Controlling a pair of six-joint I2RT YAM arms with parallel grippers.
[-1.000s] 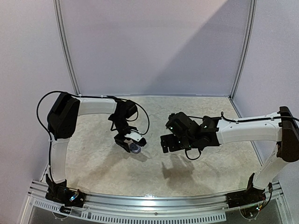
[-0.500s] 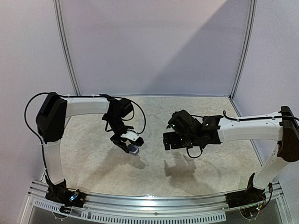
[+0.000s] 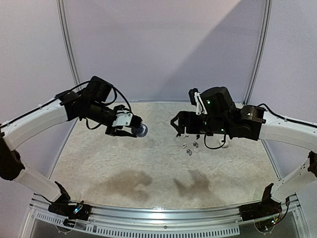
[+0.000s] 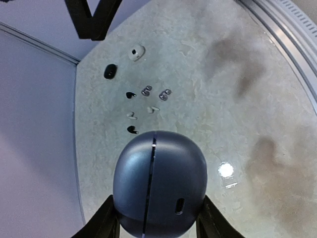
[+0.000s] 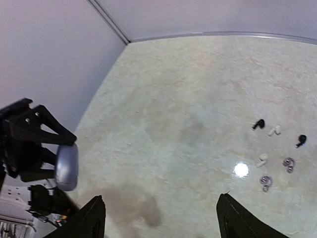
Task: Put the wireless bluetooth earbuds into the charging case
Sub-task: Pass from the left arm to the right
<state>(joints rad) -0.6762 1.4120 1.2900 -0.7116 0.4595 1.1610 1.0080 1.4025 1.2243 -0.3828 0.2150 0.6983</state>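
At the left, the left pincer (image 4: 157,198) grips a silvery-blue charging case (image 4: 159,183) by its two sides and holds it in the air, well above the bench (image 3: 148,173). The case is shut, with its seam running down the middle in the left wrist view. It seems to be held up like this so that the other arm can reach the lid. Nothing can go in until the lid is open.

Across the gap, the right pincer (image 5: 159,197) hangs at much the same height. Its jaws are wide and empty and face the case, with only open air between the two.

The wireless bluetooth earbuds (image 5: 274,148) lie loose in a small cluster on the bench, below and just right of that pincer: two black, two white and two silvery-grey. None touches another. The silvery pair (image 4: 155,92) looks the likeliest match for the held case, though that is a guess from colour alone.

Beyond the cluster, in the left wrist view, sit a black case (image 4: 110,71) and a white case (image 4: 136,51), both apart from the buds. The other four buds lie close beside the silvery pair — picking one cleanly may call for care.
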